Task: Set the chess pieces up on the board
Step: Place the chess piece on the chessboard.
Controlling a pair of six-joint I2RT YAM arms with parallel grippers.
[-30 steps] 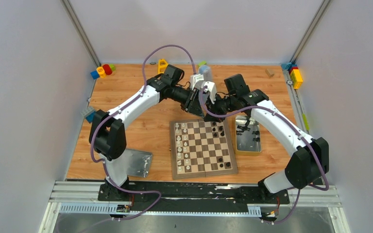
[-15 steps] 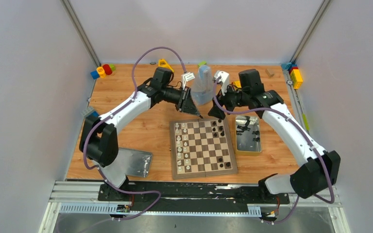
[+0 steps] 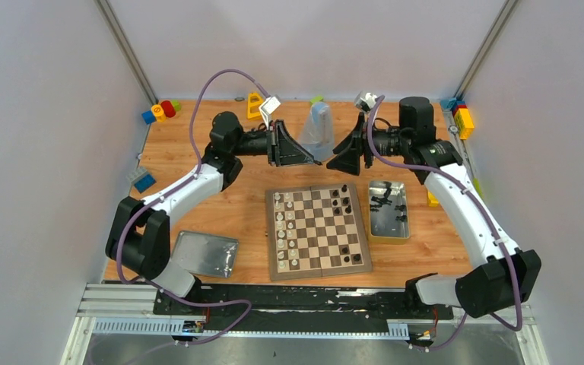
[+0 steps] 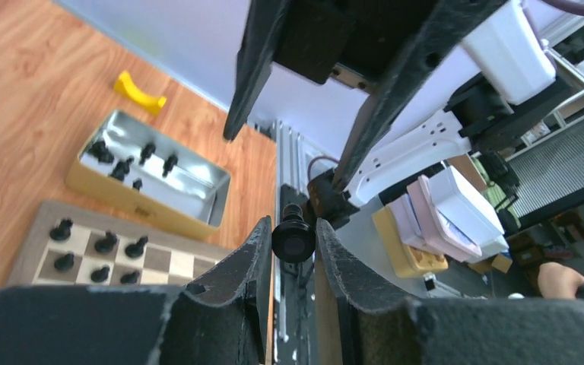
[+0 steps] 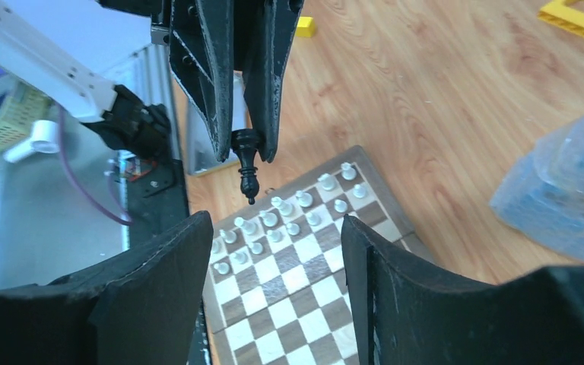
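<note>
The board (image 3: 317,271) lies in the middle of the table, with cream-white chess pieces (image 3: 280,222) down its left side and a few black ones (image 3: 347,207) on its right. Above the board's far edge my two grippers face each other, raised. My left gripper (image 3: 316,160) (image 4: 294,236) is shut on a black chess piece (image 4: 293,240) (image 5: 246,163), held by its base with its top pointing away. My right gripper (image 3: 334,164) (image 5: 274,228) stands open and empty a short way from it.
A silver tin (image 3: 388,226) holding more black pieces (image 4: 125,163) sits right of the board, and its lid (image 3: 204,253) lies at the near left. A clear plastic bottle (image 3: 318,128) stands behind the grippers. Toy blocks (image 3: 160,111) dot the far corners.
The right gripper has opened and moved up. The left arm has lifted, keeping the black piece. Both wrists have risen from the board's far edge.
</note>
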